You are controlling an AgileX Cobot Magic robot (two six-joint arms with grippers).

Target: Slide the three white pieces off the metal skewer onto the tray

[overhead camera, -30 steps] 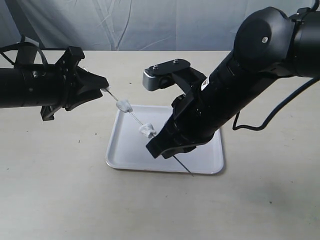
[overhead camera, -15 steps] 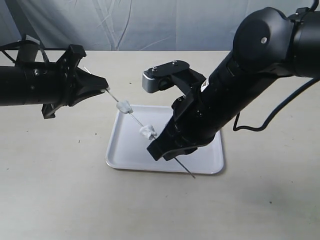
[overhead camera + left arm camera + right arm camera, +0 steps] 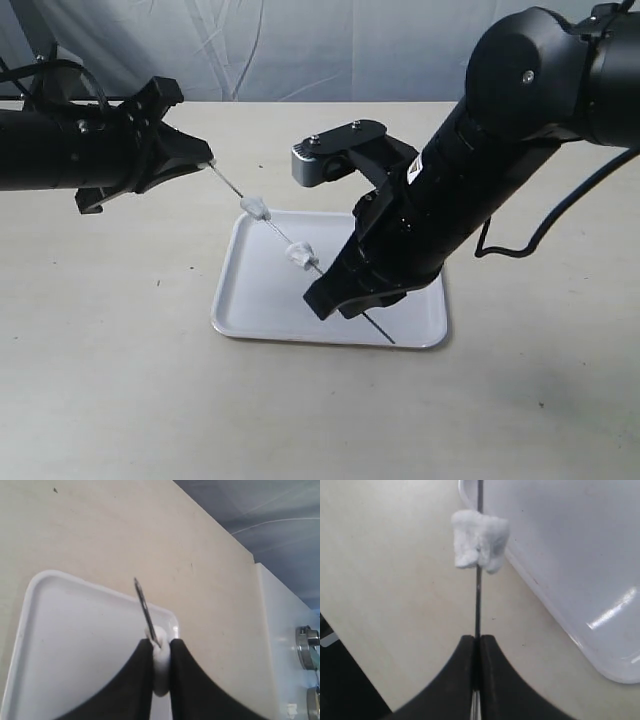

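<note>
The metal skewer (image 3: 275,230) slants down from left to right above the tray (image 3: 258,300). My left gripper (image 3: 207,164) is shut on a white piece (image 3: 160,666) at the skewer's upper end, and the skewer (image 3: 142,602) pokes out past its fingertips. Two more white pieces (image 3: 256,207) (image 3: 300,254) sit on the rod between the grippers. My right gripper (image 3: 328,290) is shut on the skewer's lower part over the tray. In the right wrist view the skewer (image 3: 478,600) runs out of the jaws to the nearest white piece (image 3: 480,540).
The tray lies on a beige table (image 3: 120,380) with a grey cloth backdrop (image 3: 300,50) behind. The bulky right arm (image 3: 480,170) hangs over the tray's right half. The skewer's lower tip (image 3: 390,341) reaches the tray's front right rim.
The left jaws have closed on the white piece at the skewer's upper end. The left arm and that end of the skewer have shifted slightly up.
</note>
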